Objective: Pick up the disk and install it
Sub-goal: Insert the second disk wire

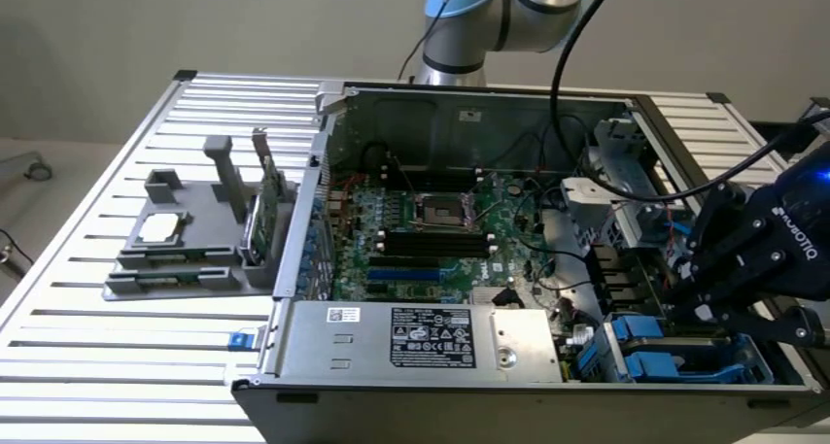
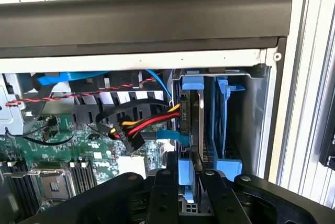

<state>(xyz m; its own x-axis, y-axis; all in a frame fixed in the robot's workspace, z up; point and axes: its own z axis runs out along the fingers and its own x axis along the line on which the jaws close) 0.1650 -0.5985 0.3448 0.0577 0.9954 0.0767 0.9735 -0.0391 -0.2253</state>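
Where the blue drive bays (image 2: 226, 119) line the case's (image 1: 389, 386) near corner at the exterior view's right, stands on edge: disk (image 2: 194, 130), blue-framed, cables plugged into its end. Part open at its edge: gripper (image 2: 196, 174). Beside it: green motherboard (image 1: 429, 230). Outside, far left on the slatted table (image 1: 117, 337): grey fixture (image 1: 182, 245).

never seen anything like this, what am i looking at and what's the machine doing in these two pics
This is a robot arm working on an open computer case that lies on a slatted metal table. One picture comes from a camera off the arm, the other from a camera on its wrist. The black gripper reaches into the drive bay at the case's corner. In the wrist view its fingers are at the thin edge of the disk, which stands in its blue carrier in a bay slot. On the exterior view's left, a grey holder carries spare parts.
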